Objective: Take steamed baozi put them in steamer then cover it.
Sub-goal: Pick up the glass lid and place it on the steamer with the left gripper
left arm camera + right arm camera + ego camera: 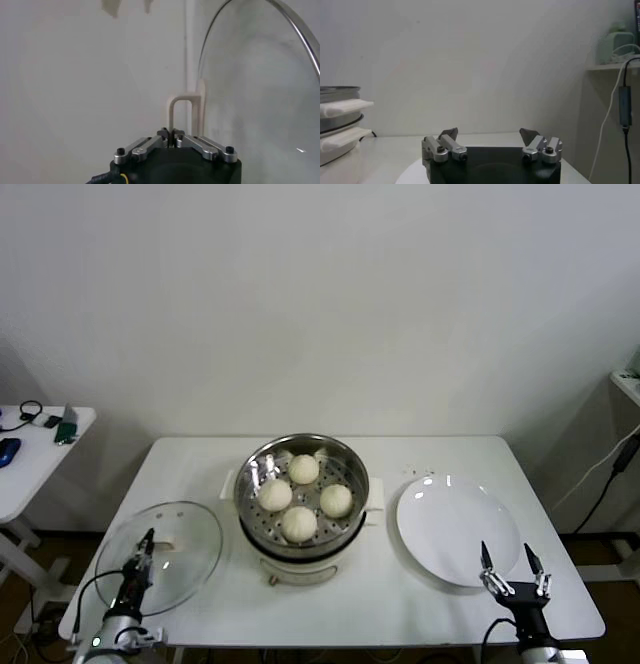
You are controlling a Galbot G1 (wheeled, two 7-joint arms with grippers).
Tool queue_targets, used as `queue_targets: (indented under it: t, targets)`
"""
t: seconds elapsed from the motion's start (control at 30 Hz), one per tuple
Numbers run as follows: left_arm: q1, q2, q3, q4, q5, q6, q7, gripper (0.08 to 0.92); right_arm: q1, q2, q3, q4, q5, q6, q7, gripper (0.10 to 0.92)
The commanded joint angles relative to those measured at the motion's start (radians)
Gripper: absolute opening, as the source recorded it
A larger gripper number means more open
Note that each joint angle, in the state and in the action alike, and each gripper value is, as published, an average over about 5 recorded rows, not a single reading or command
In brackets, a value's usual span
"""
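Note:
Several steamed baozi (304, 469) lie in the shiny steamer (245, 489) on its white pot base at the table's middle. The cover (195, 529), a clear glass lid, lies flat on the table to the steamer's left. My left gripper (147, 542) is shut on the cover's cream handle (168, 541); the left wrist view shows the jaws (172, 133) pinching that handle (173, 111) beside the glass (260, 90). My right gripper (512, 560) stands open and empty at the front edge of the white plate (450, 519). In the right wrist view, its fingertips are wide apart (489, 134), with the steamer (337, 94) far off.
A small side table (35, 449) with small items stands off to the left. A shelf (612, 67) with a hanging cable (610, 484) is at the right. The table's front edge (350, 639) runs behind both grippers' fingers.

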Motion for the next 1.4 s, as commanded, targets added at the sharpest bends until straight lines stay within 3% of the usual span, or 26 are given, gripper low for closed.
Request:
queue_targets:
  t: [0.03, 0.4, 0.63, 0.97, 1.1, 1.4]
  targets:
    - [0.045, 0.069, -0.035, -0.274, -0.144, 0.095, 0.113, 0.142, -0.002, -0.001, 0.003, 0.001, -0.003, 0.002, -0.001, 0.823]
    - [-0.005, 0.22, -0.015, -0.427, -0.29, 0.349, 0.258, 0.142, -0.002, -0.004, 0.002, -0.006, -0.021, -0.009, 0.01, 0.823]
    - [-0.114, 0.25, 0.154, -0.543, -0.282, 0.513, 0.362, 0.142, 0.006, 0.0, -0.013, -0.004, -0.054, -0.041, 0.02, 0.823]
    - [-0.211, 0.116, 0.478, -0.597, -0.015, 0.65, 0.501, 0.142, 0.037, 0.016, -0.028, -0.012, -0.065, -0.048, 0.023, 0.823]
    - [-0.259, 0.061, 0.55, -0.553, 0.074, 0.67, 0.55, 0.142, 0.047, 0.024, -0.041, -0.027, -0.068, -0.039, 0.023, 0.823]
    - [-0.356, -0.11, 0.672, -0.43, 0.245, 0.707, 0.575, 0.142, 0.05, 0.034, -0.058, -0.071, -0.066, -0.006, 0.025, 0.823]
